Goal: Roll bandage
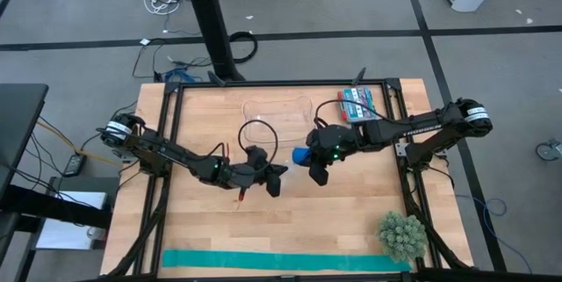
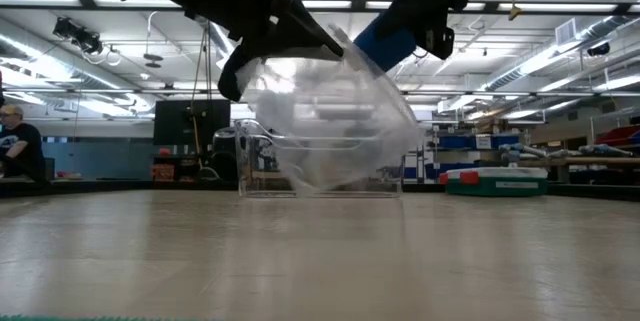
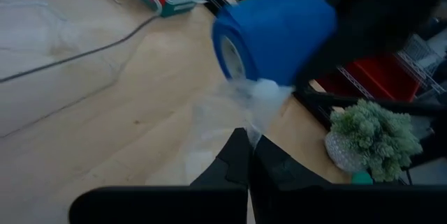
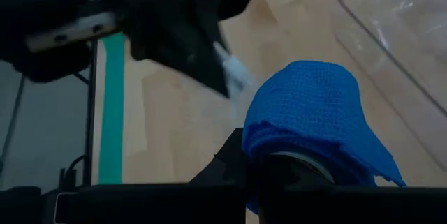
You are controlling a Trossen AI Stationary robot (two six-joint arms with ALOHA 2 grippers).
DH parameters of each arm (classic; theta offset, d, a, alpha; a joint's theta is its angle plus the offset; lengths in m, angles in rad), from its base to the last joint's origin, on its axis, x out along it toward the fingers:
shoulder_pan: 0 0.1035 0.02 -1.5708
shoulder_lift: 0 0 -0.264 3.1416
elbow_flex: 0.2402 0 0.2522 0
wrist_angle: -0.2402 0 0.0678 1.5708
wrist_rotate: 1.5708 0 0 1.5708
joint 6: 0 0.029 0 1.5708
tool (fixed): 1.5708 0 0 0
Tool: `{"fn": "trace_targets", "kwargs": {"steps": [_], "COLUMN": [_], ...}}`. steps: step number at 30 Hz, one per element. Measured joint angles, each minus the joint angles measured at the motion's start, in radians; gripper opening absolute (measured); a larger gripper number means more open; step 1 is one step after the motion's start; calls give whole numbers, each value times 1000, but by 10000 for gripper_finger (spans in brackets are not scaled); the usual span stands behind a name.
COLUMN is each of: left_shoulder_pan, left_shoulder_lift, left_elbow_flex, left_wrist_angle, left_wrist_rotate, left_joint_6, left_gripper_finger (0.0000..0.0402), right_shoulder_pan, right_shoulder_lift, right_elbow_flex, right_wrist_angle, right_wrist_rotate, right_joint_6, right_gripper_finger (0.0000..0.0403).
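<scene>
High view: the bandage (image 1: 301,155), rolled into a blue cylinder, was gripped by the right gripper (image 1: 314,169), its jaws clenched on it, above the middle of the bench (image 1: 351,220). Just beside it, a clear plastic bag (image 2: 330,121) was pinched by the left gripper (image 1: 270,179). A teal strip (image 1: 281,261) lay along the bench's near edge.

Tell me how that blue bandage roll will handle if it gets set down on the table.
The bandage roll is a short cylinder, so on its side it would probably roll. Its fabric bulges around the right tool, suggesting it is soft and squashy. The left tool pinches a clear plastic bag beside it, likely floppy.
</scene>
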Motion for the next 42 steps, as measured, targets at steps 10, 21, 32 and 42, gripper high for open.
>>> {"fn": "trace_targets", "kwargs": {"steps": [10, 21, 32, 42], "left_shoulder_pan": [17, 15, 41, 90], "left_shoulder_lift": [0, -1, 0, -20], "left_elbow_flex": [0, 0, 29, 110], "left_wrist_angle": [22, 21, -91, -170], "left_wrist_rotate": [-6, 82, 331, 359], "left_joint_6": [-1, 44, 55, 64], "left_gripper_finger": [1, 1, 2, 3], "right_shoulder_pan": [3, -49, -79, -76], "right_shoulder_lift": [42, 64, 96, 166], "right_elbow_flex": [-41, -72, -74, -73], "right_wrist_angle": [19, 96, -226, -251], "right_wrist_rotate": [-13, -285, -421, -437], "right_joint_6": [-2, -134, -97, -130], "right_gripper_finger": [4, 4, 28, 170]}}
